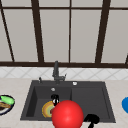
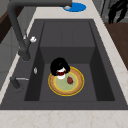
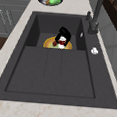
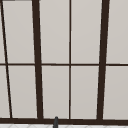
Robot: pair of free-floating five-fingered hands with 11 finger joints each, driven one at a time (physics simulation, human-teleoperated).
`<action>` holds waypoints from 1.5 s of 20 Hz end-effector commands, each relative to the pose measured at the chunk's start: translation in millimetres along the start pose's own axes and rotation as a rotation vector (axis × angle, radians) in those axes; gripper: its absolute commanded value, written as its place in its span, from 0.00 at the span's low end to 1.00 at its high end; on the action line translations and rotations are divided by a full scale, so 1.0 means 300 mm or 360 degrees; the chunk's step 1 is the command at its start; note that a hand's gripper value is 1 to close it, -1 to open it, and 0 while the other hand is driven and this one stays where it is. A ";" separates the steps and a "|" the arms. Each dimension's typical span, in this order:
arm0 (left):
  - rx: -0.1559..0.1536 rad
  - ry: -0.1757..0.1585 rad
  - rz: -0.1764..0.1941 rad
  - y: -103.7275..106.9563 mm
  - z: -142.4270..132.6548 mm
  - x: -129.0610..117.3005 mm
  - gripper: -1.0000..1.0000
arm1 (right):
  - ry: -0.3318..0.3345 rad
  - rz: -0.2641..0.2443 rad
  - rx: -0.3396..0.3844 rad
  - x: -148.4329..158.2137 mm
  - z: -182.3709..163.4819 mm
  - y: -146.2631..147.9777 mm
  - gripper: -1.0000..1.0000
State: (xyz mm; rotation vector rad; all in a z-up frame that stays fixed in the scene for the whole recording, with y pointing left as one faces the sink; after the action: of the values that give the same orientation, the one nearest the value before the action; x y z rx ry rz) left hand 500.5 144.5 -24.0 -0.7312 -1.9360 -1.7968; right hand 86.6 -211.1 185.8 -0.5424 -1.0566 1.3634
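In the sink's (image 1: 27,110) left basin lies a round plate (image 1: 47,110) (image 2: 76,87) (image 3: 48,43) with a yellow rim and a green middle. A small red bit (image 2: 70,80) rests on it. My left hand (image 1: 55,98) (image 2: 59,65) (image 3: 64,34) hovers over the plate's back edge, fingers curled down round a small white and red object (image 2: 60,74) (image 3: 62,43). My right hand (image 1: 92,119) (image 2: 118,10) hangs in front of the sink's front right edge with relaxed fingers, holding nothing. A big red ball (image 1: 67,114) covers the plate's right part in the front view.
A dark faucet (image 1: 56,71) (image 2: 17,30) (image 3: 95,14) stands behind the basin. A dish with green and brown food (image 1: 5,103) (image 3: 50,0) sits on the left counter. A blue plate (image 1: 125,104) (image 2: 75,7) lies on the right counter. The sink's right half is a flat drainboard (image 1: 87,97).
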 end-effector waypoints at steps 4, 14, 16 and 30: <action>-0.0040 -0.0004 -0.0071 0.115 0.056 0.112 1.00 | 0.0000 0.0000 0.0000 0.000 0.000 0.000 0.50; 0.0003 0.0015 0.0009 0.273 0.188 0.330 1.00 | 0.0000 0.0000 0.0000 0.000 0.000 0.000 0.50; 0.0008 0.0017 0.0026 0.295 0.220 0.370 1.00 | 0.0000 0.0000 0.0000 0.000 0.000 0.000 0.50; 0.0018 0.0036 0.0057 0.460 0.433 0.678 1.00 | 0.0000 0.0000 0.0000 0.000 0.000 0.000 0.50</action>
State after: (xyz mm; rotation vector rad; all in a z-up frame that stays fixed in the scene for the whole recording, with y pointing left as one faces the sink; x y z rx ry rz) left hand 444.8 286.9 178.9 -0.7266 -1.9228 -1.7918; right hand 86.6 -211.1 185.8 -0.5424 -1.0566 1.3634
